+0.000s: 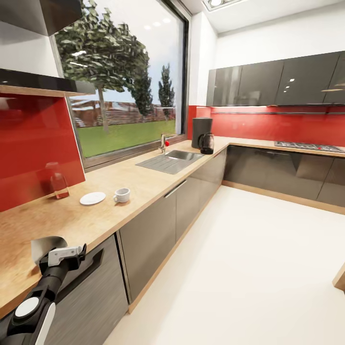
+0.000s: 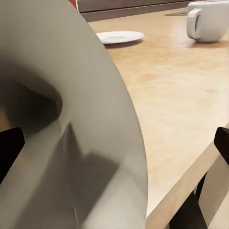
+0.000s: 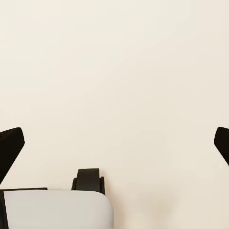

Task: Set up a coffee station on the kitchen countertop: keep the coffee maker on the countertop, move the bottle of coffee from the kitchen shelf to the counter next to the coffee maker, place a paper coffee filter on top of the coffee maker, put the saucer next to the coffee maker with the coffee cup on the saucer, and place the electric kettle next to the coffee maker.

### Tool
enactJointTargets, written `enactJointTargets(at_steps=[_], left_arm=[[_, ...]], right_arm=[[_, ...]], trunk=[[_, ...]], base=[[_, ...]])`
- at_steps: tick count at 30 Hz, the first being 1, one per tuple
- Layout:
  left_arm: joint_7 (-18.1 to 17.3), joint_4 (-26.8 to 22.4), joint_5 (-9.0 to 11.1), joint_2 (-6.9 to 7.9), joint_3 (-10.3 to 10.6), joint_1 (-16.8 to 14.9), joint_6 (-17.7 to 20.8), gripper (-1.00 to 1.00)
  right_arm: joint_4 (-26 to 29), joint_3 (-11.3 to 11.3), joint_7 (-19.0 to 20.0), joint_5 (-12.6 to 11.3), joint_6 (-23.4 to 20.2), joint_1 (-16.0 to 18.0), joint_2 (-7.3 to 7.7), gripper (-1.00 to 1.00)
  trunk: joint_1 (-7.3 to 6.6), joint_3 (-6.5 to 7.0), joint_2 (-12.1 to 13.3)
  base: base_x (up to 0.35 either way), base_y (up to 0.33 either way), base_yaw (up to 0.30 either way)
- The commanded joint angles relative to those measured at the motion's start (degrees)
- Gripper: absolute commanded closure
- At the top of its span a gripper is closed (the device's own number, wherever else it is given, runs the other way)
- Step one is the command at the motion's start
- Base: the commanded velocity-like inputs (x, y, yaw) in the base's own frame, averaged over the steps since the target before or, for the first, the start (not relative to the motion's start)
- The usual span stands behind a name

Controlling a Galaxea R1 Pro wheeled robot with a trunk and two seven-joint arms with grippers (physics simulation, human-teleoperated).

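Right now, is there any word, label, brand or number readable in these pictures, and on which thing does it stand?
None is readable.
The coffee maker, coffee cup and saucer show no print.
The pale paper piece at the left gripper is blank.

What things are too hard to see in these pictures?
- Left gripper, head view: the paper coffee filter hides its fingertips.
- Coffee maker and electric kettle, head view: far off, too small for detail.
- Coffee cup, left wrist view: top cut off by the edge.
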State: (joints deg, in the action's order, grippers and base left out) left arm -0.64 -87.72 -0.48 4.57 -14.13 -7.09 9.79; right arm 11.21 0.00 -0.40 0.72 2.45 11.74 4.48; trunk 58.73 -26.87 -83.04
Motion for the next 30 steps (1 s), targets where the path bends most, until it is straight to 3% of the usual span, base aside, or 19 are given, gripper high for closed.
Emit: enactJointTargets(at_steps=[1, 30], left_arm=[[-0.1, -0.1, 0.0, 0.0, 0.0, 0.0, 0.3, -1.0], [-0.1, 0.0, -0.1, 0.1, 0.0, 0.0, 0.3, -1.0]], right_arm=[[0.0, 0.0, 0.0, 0.1, 0.2, 0.0, 0.0, -1.0], [0.0, 0.0, 0.0, 0.1, 0.2, 0.0, -0.01, -1.0]], trunk=[[0.0, -0.06, 0.0], [0.0, -0.06, 0.0]], base=[[0.0, 0.003, 0.0], [0.042, 0.0, 0.0]])
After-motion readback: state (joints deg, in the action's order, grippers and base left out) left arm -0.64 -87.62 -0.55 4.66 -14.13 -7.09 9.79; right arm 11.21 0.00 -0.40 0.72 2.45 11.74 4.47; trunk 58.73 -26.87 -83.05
